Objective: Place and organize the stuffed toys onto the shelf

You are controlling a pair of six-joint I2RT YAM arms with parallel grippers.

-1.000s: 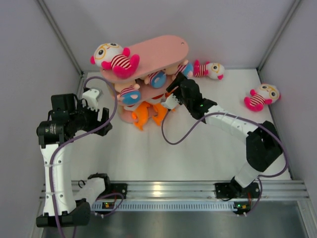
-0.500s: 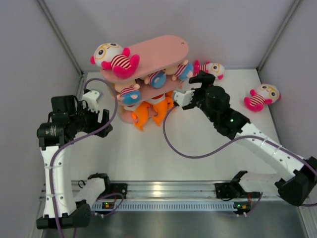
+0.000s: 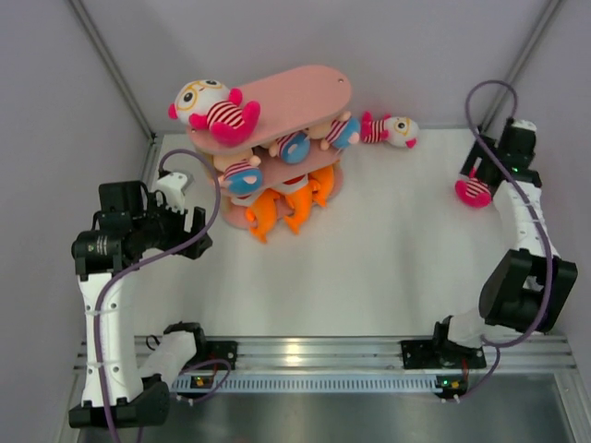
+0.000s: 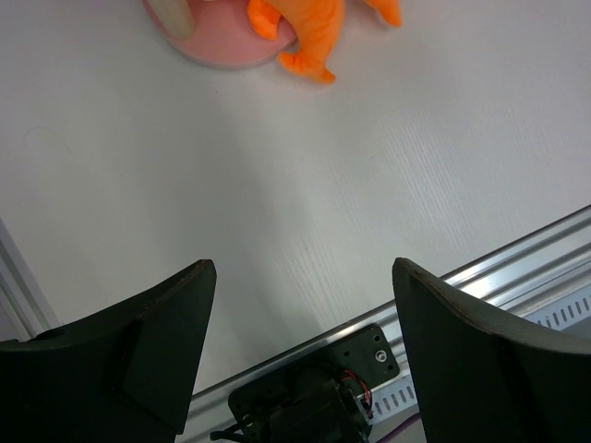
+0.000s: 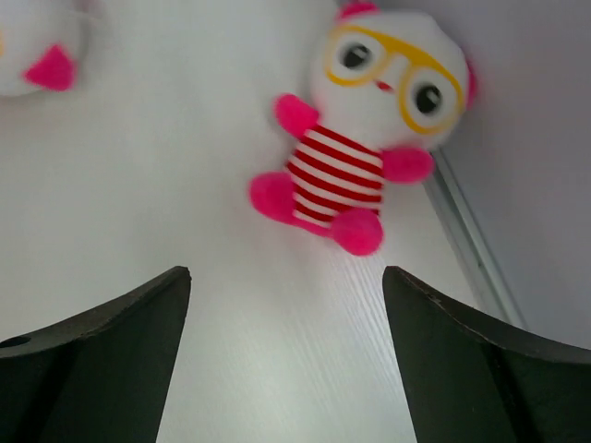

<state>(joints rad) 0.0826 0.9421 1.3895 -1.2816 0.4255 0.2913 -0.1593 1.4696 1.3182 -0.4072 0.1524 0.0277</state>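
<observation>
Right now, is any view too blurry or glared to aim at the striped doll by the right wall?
Right wrist: striped doll slightly soft, feet smeared, usable. Top external: even light, glare only on the aluminium rail. Left wrist: sharp.

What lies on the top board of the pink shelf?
One striped doll with yellow goggles, at the left end of the top board; the rest is bare. Whatever is beneath the doll is covered.
</observation>
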